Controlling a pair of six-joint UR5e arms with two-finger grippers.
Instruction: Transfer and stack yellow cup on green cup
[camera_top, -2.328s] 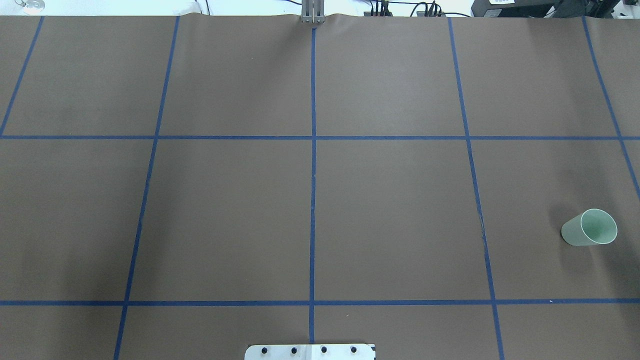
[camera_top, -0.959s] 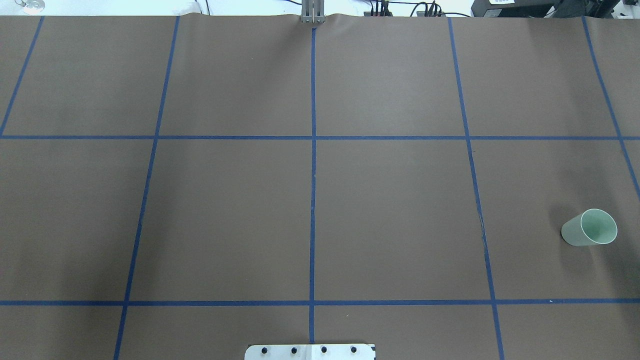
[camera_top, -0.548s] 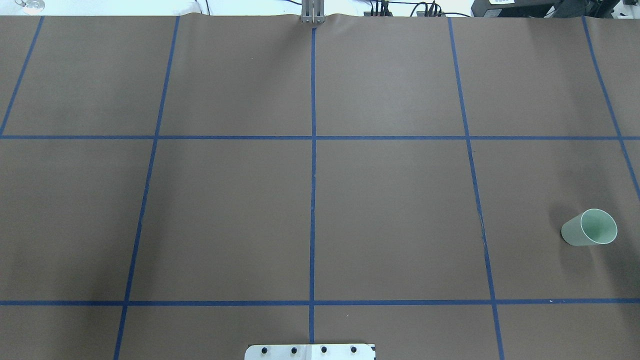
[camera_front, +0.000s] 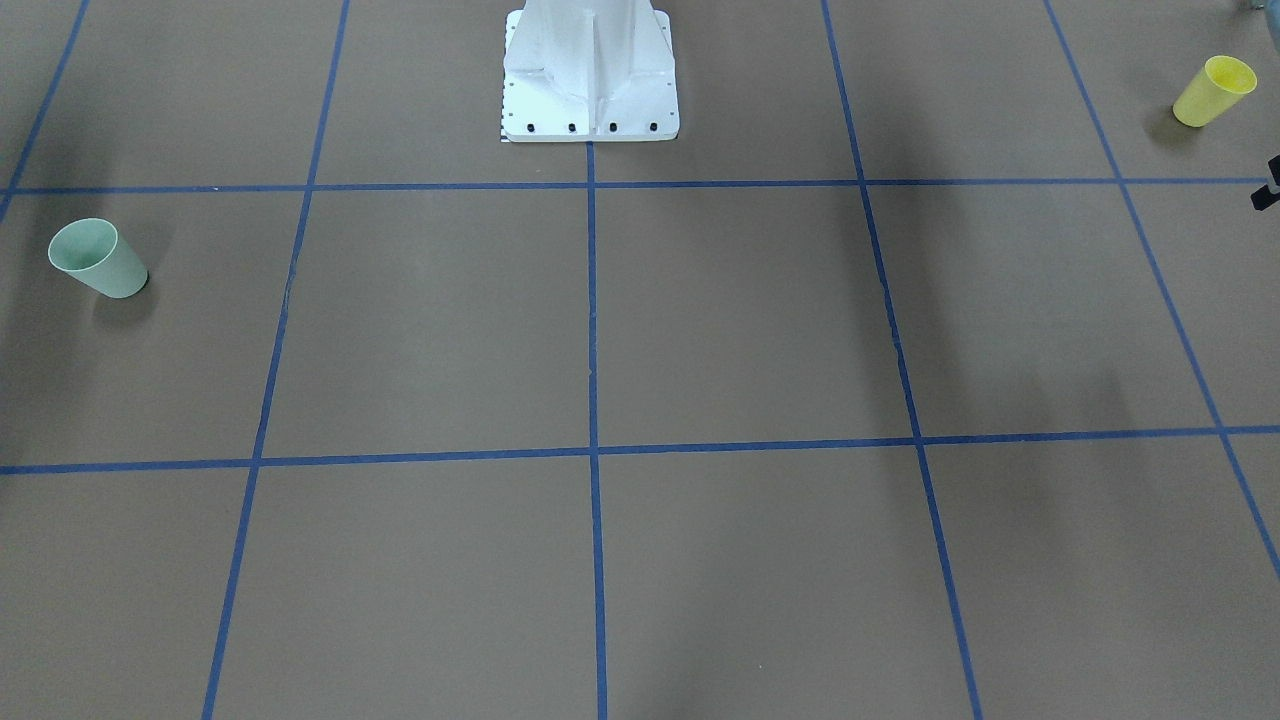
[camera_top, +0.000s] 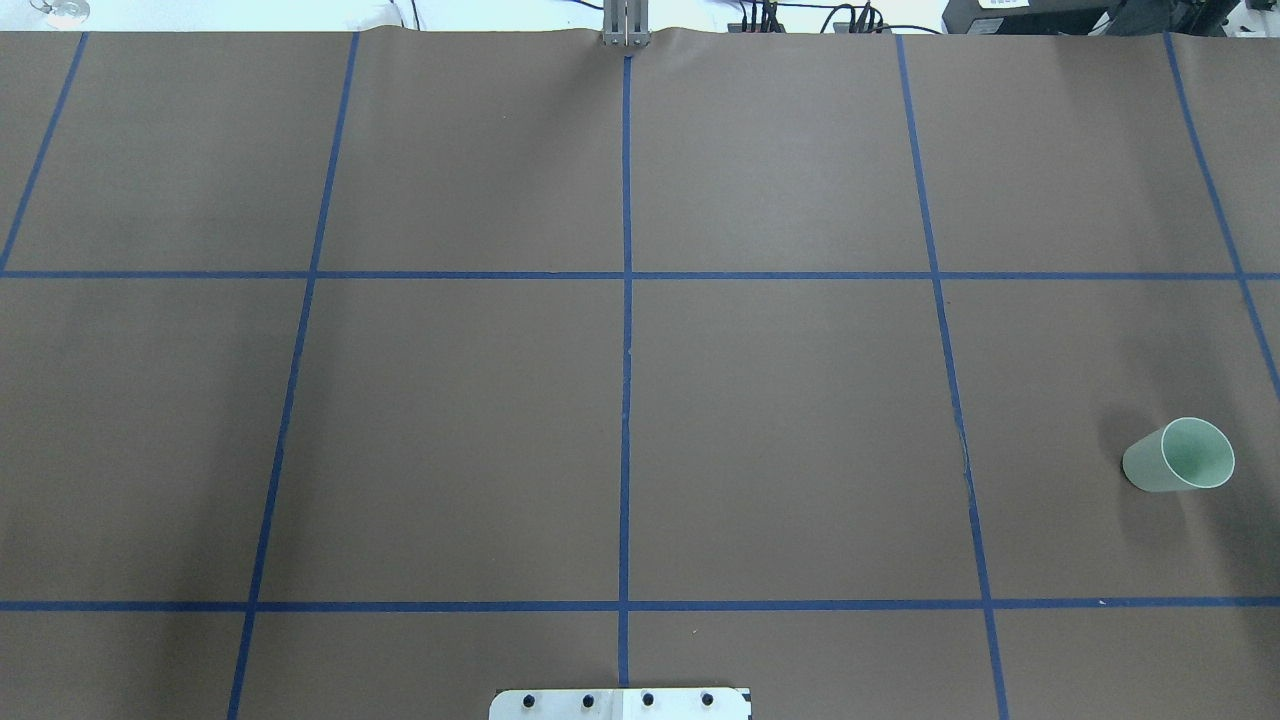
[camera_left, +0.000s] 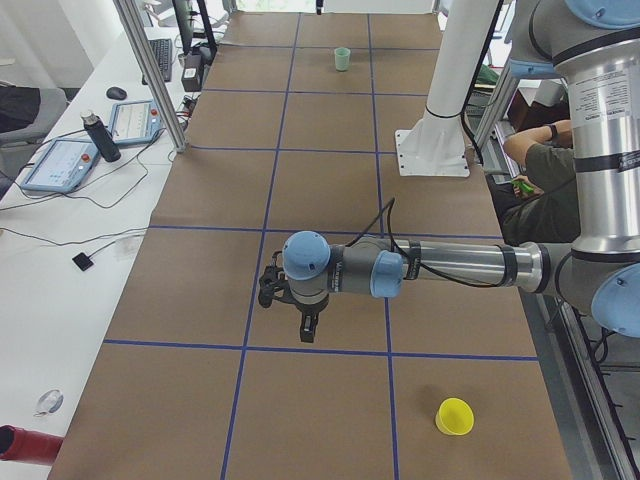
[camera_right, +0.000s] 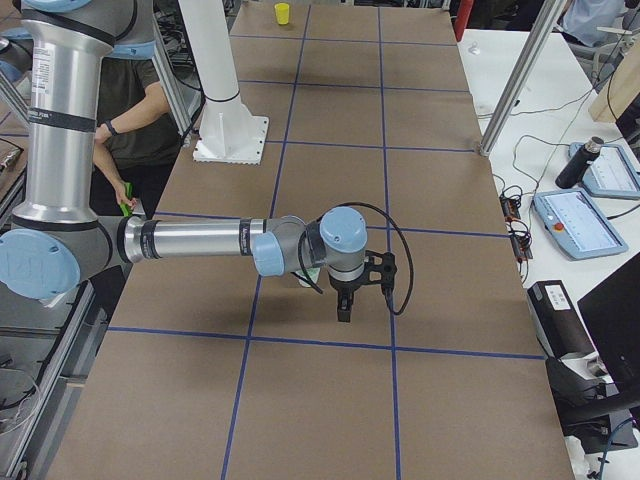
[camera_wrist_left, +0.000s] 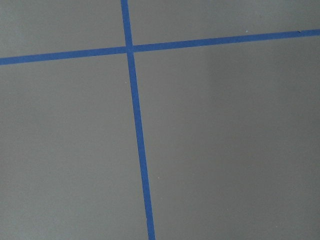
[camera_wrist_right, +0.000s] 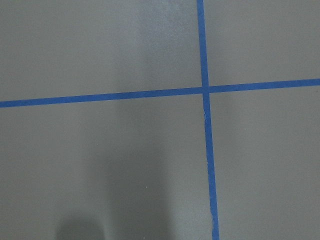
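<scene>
The right arm (camera_right: 200, 240) reaches from the left edge across the middle of the brown table (camera_right: 450, 200). Its right gripper (camera_right: 344, 306) points down just above a blue tape line (camera_right: 300, 340); how its jaws stand cannot be told. The yellow cup (camera_right: 283, 13) stands at the top edge, left of centre, beyond a white pedestal (camera_right: 222, 90).

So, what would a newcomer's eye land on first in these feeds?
The two cups at opposite ends of the brown gridded table: the yellow cup stands rim up at the robot's left end, the green cup rim up at its right end. Next, the left arm and right arm, each stretched out level above the table at its own cup's end; neither cup is held.
</scene>
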